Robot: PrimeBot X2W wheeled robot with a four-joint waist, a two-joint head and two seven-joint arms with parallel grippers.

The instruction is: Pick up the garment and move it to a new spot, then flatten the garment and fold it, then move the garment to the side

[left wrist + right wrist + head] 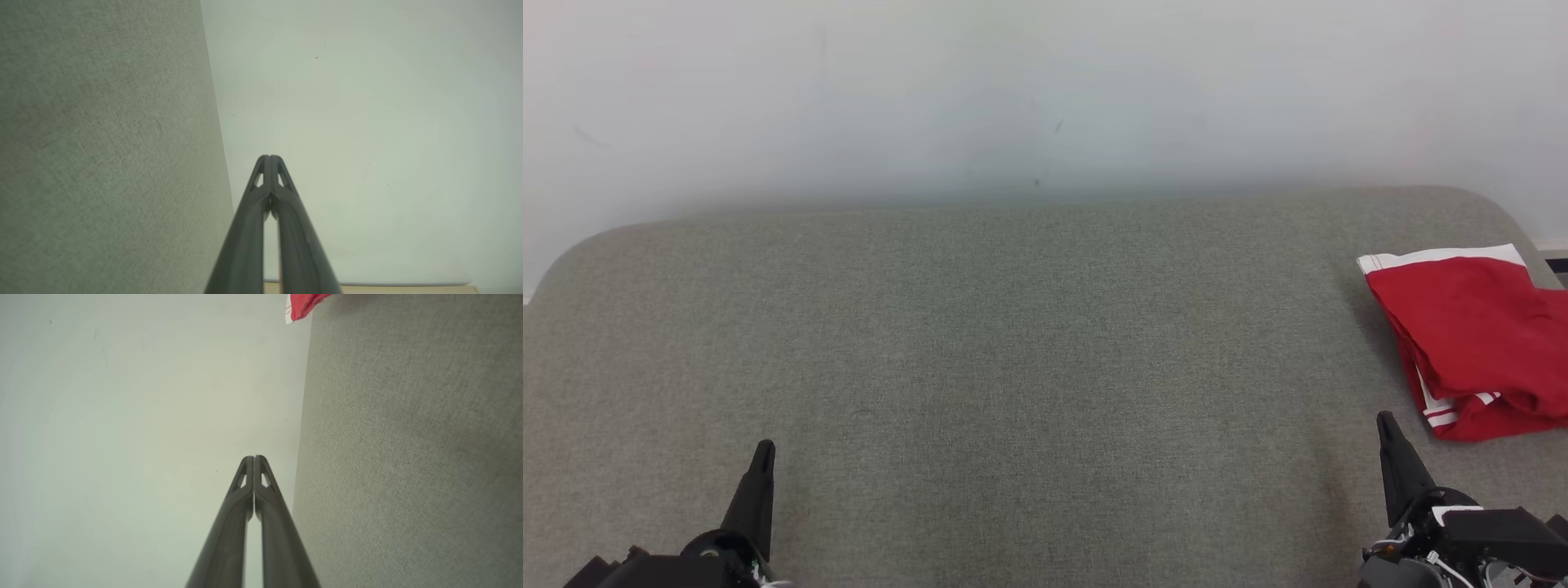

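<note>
A red garment (1478,339) with white trim and stripes lies folded at the far right edge of the grey fabric-covered table (1029,367). A corner of the garment (302,304) shows at the top of the right wrist view. My right gripper (1385,423) is at the lower right, shut and empty, its tips a short way to the near left of the garment and not touching it. In its own view the right gripper (254,457) has its fingertips pressed together. My left gripper (765,447) sits at the lower left, shut and empty, and its tips (269,157) meet in the left wrist view.
A pale wall (1045,98) runs behind the table's far edge. The table has rounded back corners. A strip of something light wood-coloured (367,289) shows at the bottom of the left wrist view.
</note>
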